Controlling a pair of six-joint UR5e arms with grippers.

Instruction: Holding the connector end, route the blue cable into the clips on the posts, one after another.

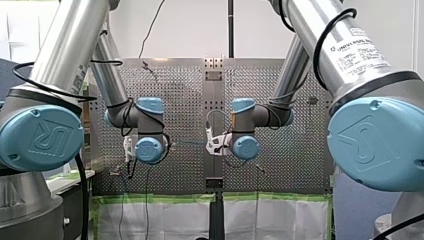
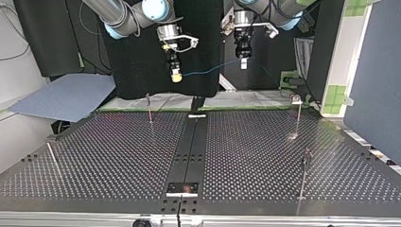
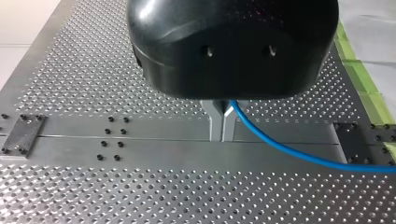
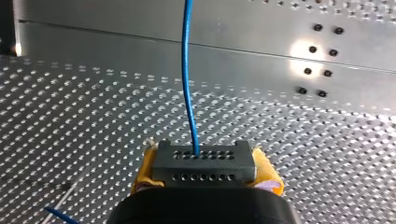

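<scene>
Above the perforated worktop [image 2: 118,156], right hand [image 4: 205,170] gripped the dark connector [image 4: 205,156] between yellow pads [image 4: 270,175], blue cable [image 4: 188,79] ran to left hand [image 3: 221,128], metal fingers [image 3: 214,122] closed on it (a slight sag between), well apart from the slender posts [image 2: 149,108].

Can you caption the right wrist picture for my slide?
My right gripper clamps the dark connector between yellow pads, its blue cable running ahead over the perforated table.
</scene>
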